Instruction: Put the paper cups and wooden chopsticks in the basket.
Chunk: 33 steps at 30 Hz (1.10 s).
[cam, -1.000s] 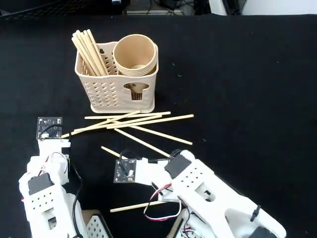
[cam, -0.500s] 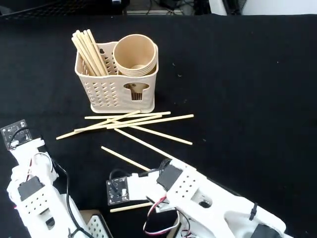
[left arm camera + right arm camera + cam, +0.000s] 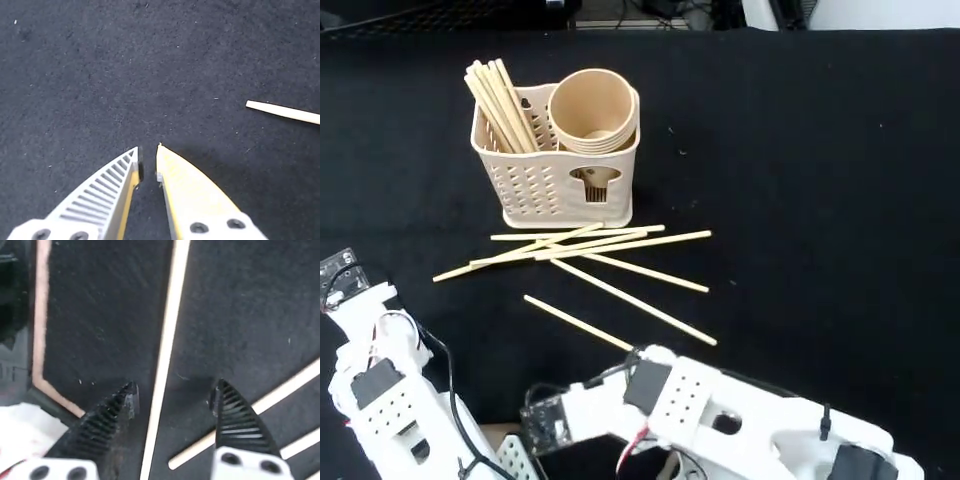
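Table (image 3: pixel 820 200): black cloth, lay under both sets of jaws. Basket (image 3: pixel 535 185): stood well beyond both sets of jaws, held stacked cups (image 3: pixel 595 105) and bundle of sticks (image 3: pixel 500 100). Loose sticks (image 3: pixel 610 245): lay scattered between basket and jaws. Right gripper (image 3: pixel 175 387): jaws apart, one stick (image 3: pixel 167 340) lay lengthwise in gap. Left gripper (image 3: pixel 148 150): jaws nearly together, nothing between; stick tip (image 3: pixel 282 111) off to side, apart.

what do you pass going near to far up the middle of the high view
right arm → single chopstick → chopstick pile → basket with the paper cups
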Available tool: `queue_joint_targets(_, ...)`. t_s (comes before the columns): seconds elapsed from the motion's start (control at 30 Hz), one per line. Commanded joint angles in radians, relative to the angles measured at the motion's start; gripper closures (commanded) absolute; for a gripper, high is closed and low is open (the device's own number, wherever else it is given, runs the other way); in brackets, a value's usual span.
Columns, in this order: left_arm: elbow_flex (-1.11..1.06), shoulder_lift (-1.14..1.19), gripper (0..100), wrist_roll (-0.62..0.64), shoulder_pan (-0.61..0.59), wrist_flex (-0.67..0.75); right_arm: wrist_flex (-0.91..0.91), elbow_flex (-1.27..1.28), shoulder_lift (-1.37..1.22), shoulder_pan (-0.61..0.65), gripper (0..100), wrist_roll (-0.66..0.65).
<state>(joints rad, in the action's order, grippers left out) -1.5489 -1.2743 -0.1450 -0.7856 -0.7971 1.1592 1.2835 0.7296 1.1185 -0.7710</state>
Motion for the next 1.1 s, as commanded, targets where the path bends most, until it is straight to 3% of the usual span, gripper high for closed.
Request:
queue_joint_targets(0.0,0.064,0.000,92,0.011,0.004,0.021,-0.048,0.022,0.013,0.023,75.4,0.012)
queue_joint_targets(0.17,0.064,-0.003,92,0.014,0.004,0.021,-0.083,0.047,0.010,-0.072,75.5,0.003)
queue_joint_targets(0.4,0.064,-0.003,92,0.015,0.004,0.021,-0.089,0.002,-0.180,-0.250,75.9,-0.129)
queue_joint_targets(0.5,0.064,-0.003,92,0.015,0.004,0.021,-0.087,-0.036,-0.268,-0.269,83.8,-0.169)
queue_joint_targets(0.63,0.062,-0.003,92,0.015,0.004,0.021,-0.081,-0.077,-0.286,-0.270,98.9,-0.121)
queue_joint_targets(0.93,0.062,-0.003,92,0.015,0.004,0.021,-0.012,-0.176,-0.113,-0.272,98.6,-0.083)
queue_joint_targets(1.07,0.062,-0.003,92,0.015,0.004,0.021,-0.112,-0.188,-0.079,-0.322,98.6,-0.026)
